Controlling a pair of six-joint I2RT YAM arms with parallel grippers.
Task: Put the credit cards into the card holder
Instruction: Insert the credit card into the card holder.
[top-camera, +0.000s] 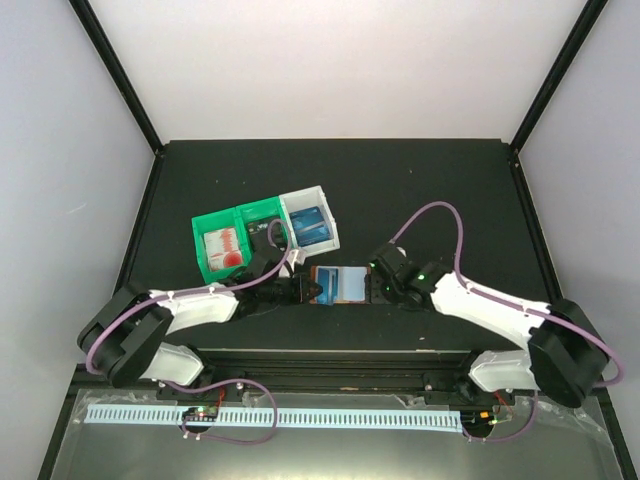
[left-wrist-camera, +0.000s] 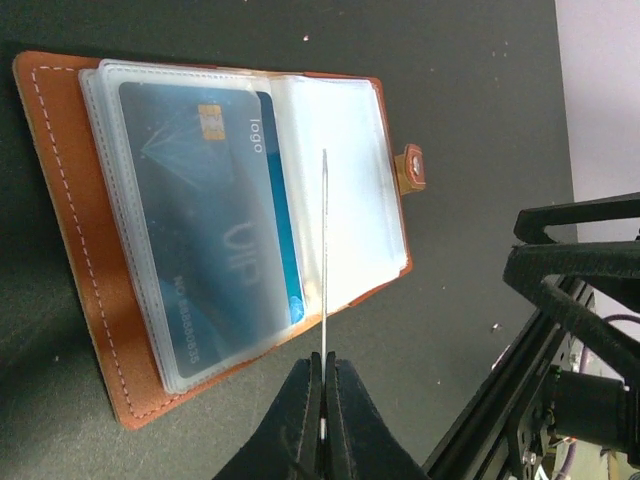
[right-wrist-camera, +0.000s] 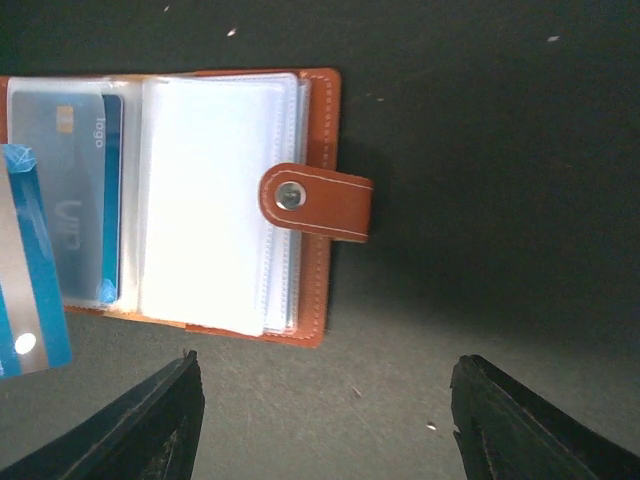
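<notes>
The open card holder (top-camera: 338, 285) lies on the matte black table (top-camera: 430, 190), pale walls (top-camera: 330, 60) around. The left gripper (left-wrist-camera: 324, 368) pinches a blue credit card (right-wrist-camera: 30, 290) edgewise over it; the right gripper (right-wrist-camera: 320, 420) gapes empty.

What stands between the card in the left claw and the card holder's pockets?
Nothing visible. The left claw holds the card edge-on over the open card holder; the right claw stands open, clear of the pockets.
</notes>
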